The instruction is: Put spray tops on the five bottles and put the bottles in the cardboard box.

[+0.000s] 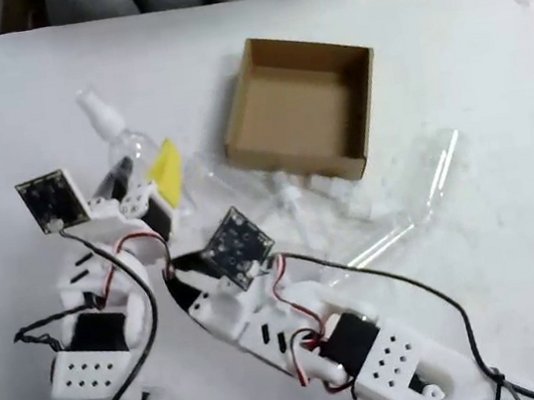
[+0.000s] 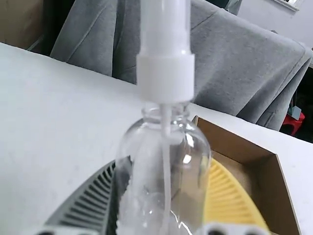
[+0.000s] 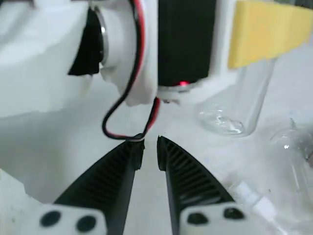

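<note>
My left gripper is shut on a clear bottle, held between its grey and yellow fingers. A white spray top sits on the bottle's neck, its tube hanging down inside. In the high view this bottle lies left of the cardboard box, gripped by the left gripper. My right gripper has black fingers almost together with nothing between them. It sits just right of the left arm's wrist, near a red and black wire. In the high view the right gripper lies low at the table's middle.
Loose clear bottles and spray tops lie in front of the box, with long clear tubes to the right. The box is open. A bottle and a spray top lie near the right gripper.
</note>
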You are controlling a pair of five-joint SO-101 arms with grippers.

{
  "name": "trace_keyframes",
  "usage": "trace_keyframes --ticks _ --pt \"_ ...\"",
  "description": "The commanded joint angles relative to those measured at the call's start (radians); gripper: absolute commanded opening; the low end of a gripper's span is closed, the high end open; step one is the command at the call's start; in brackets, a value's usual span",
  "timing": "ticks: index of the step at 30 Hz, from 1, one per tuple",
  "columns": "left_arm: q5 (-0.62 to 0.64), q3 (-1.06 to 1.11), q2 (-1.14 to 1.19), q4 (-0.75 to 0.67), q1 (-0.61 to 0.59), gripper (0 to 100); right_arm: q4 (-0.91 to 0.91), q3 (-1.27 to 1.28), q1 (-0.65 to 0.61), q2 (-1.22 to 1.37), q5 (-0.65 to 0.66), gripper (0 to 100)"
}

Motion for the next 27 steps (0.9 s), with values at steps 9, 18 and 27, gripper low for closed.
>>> trace_keyframes --ticks 9,18,27 --pt "0.005 -0.014 -0.077 0.098 0.082 2 -0.159 0.049 0.021 0.004 -0.008 1.6" --pt "-0.091 -0.012 -0.346 0.356 0.120 2 -0.153 0.049 0.077 0.004 -0.008 1.6" --pt "-0.095 -0.011 -0.456 0.471 0.180 2 -0.157 0.049 0.128 0.004 -0.008 1.7"
